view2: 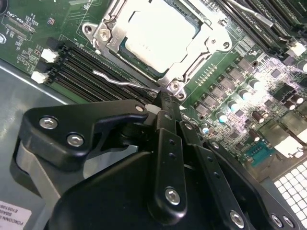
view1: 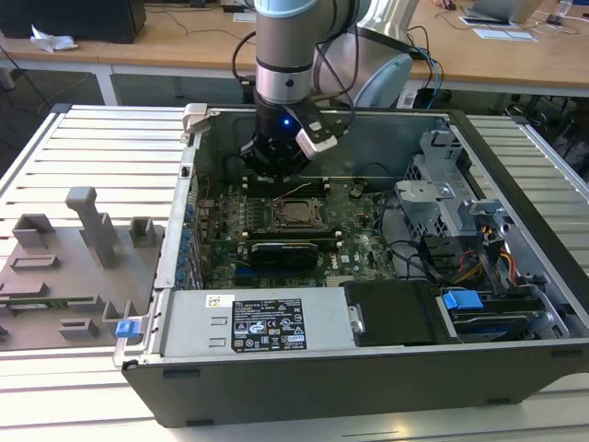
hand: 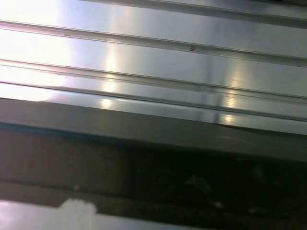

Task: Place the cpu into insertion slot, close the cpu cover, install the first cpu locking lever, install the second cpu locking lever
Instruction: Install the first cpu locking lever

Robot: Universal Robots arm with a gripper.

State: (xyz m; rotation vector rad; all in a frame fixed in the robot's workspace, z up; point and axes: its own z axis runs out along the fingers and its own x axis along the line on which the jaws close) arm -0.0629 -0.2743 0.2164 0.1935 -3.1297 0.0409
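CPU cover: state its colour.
The cpu cover is shiny silver metal, framing the pale silver-grey cpu. It shows best in the second wrist view.

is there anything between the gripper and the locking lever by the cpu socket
Nothing visible. In the second wrist view the gripper sits right at the thin wire locking lever beside the cpu cover, which lies closed over the cpu.

A ribbed silver aluminium counter (view1: 83, 147) fills the foreground; a long light wooden desk (view1: 184, 41) stands behind it.
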